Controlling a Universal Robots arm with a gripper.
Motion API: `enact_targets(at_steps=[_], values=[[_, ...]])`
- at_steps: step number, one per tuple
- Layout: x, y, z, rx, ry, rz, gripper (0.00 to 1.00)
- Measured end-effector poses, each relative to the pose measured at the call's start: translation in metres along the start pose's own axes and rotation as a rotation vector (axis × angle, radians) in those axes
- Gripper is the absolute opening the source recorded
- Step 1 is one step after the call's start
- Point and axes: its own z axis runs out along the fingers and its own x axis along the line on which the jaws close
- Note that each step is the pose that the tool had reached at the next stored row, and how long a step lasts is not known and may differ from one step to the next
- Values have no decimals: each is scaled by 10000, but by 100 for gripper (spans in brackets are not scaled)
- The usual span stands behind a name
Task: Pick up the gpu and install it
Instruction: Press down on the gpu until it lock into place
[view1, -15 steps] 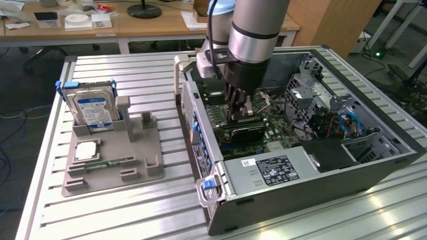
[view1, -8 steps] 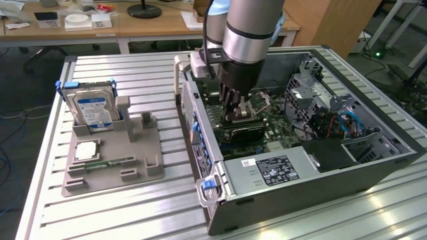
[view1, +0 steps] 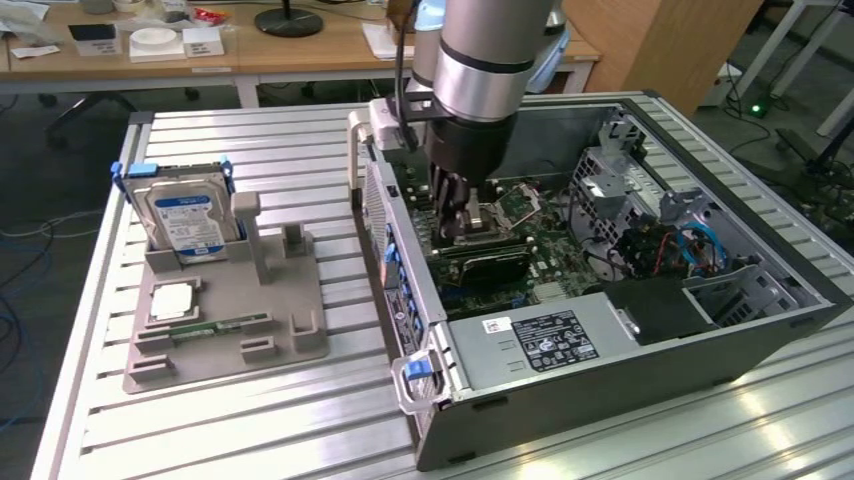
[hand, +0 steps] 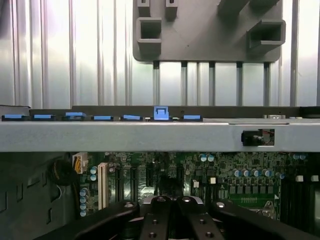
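GPU, a flat green card with a black cooler, sits low on the motherboard inside the grey computer case. Closed fingers press it from above; push straight down, gently.

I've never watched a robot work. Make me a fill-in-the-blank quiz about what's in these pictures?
1. The gripper reaches down into the open computer ____.
2. The jaws are ____.
3. On the grey holder tray, the hard drive with the blue-white label stands ____.
4. The tray sits on the ridged ____ table, at the exterior view's left of the case.

Missing words: case; shut; upright; metal
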Motion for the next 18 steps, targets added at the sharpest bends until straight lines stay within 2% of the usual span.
enact_targets(at_steps=[7,10,13,18], values=[[-99,134,5,3,178,6,11],[-105,188,7,4,193,6,11],[-105,192,11,3,224,4,11],[-150,196,31,4,236,6,11]])
